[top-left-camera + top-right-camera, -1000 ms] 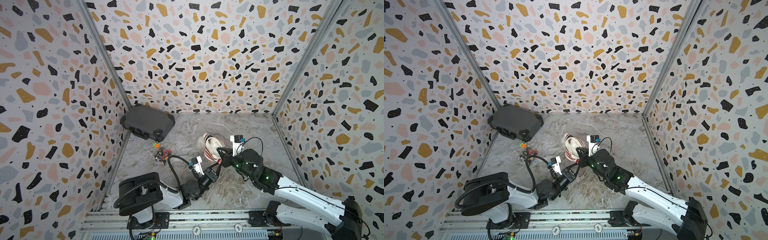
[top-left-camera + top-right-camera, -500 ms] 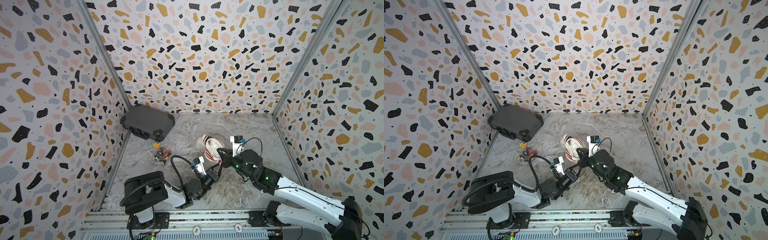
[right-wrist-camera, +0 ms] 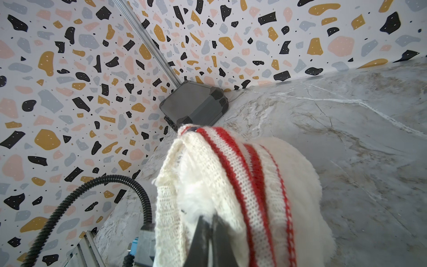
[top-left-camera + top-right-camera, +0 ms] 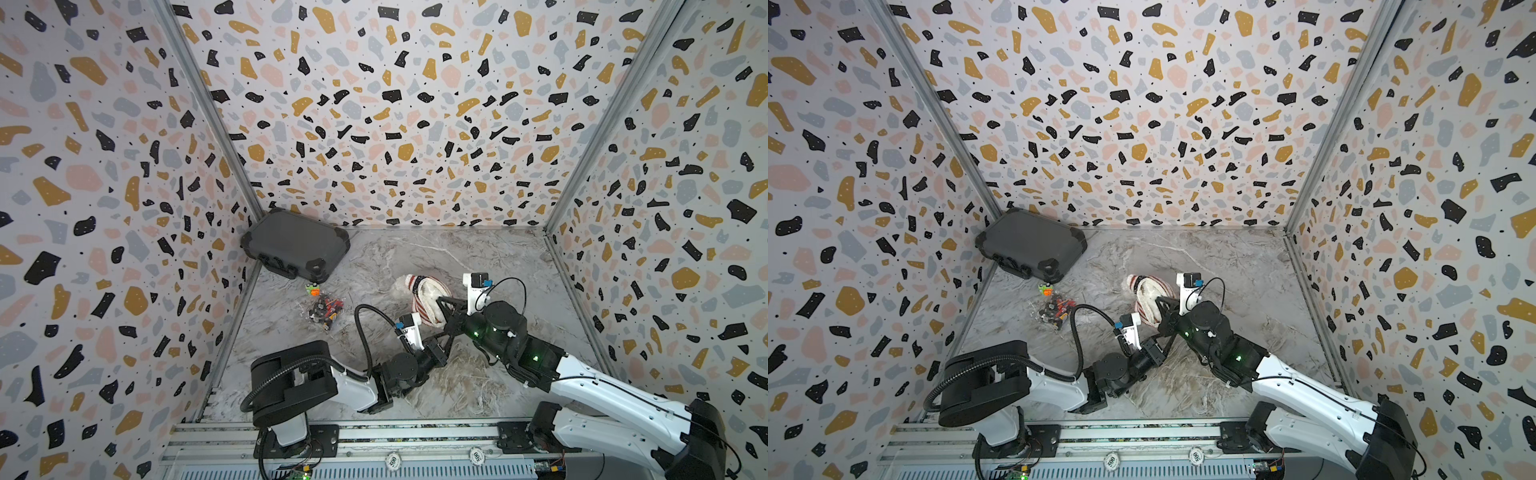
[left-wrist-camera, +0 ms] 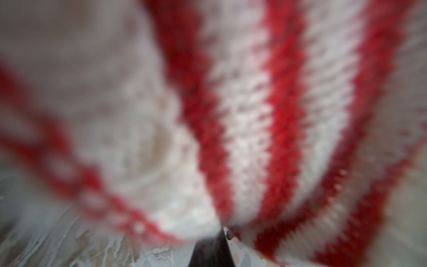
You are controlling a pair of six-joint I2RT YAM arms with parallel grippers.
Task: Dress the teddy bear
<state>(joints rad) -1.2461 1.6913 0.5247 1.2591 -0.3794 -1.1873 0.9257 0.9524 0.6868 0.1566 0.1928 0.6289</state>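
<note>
The left gripper [image 5: 220, 238] has just reached forward and closed fully, its tips pinching the hem of the red-and-white striped knit sweater [image 3: 219, 175]. The right gripper [image 3: 208, 222] stays clamped tight on the sweater's other edge. The fluffy white plush teddy bear [image 3: 305, 175] lies near the middle of the table, with the sweater bunched over it. With 2 grips set, pulling the sweater down probably comes next.
</note>
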